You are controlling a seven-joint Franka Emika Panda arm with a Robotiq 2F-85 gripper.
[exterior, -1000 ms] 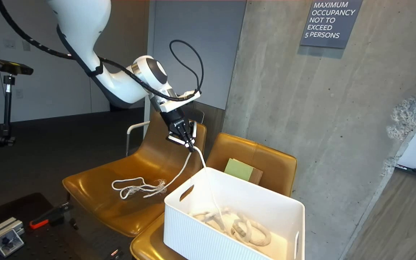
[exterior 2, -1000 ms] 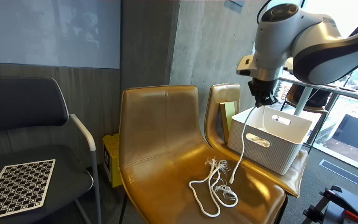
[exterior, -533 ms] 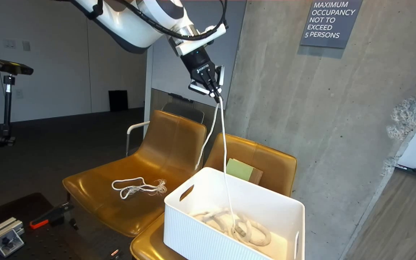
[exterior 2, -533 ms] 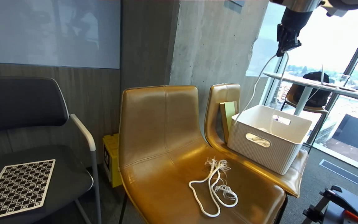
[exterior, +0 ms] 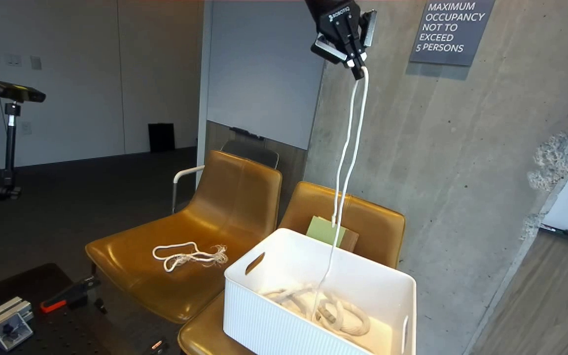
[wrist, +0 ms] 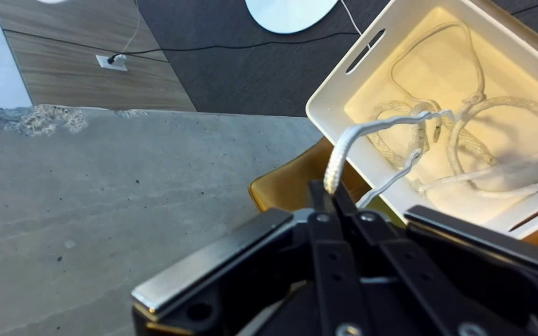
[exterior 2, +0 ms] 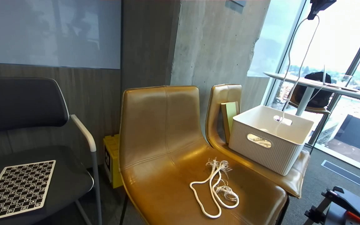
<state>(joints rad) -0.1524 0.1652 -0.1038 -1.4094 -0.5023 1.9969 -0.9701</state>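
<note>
Gripper (exterior: 358, 74) and rope (exterior: 356, 147) have risen, upper right of centre in an exterior view

Jaws clamp the rope's bend; the longer strand enters the bin (exterior: 264, 308), lower centre. If tangled with the coils (wrist: 505, 101), upper right in the wrist view, it could drag them on further lifting, or slip from the tip-end pinch.
</note>
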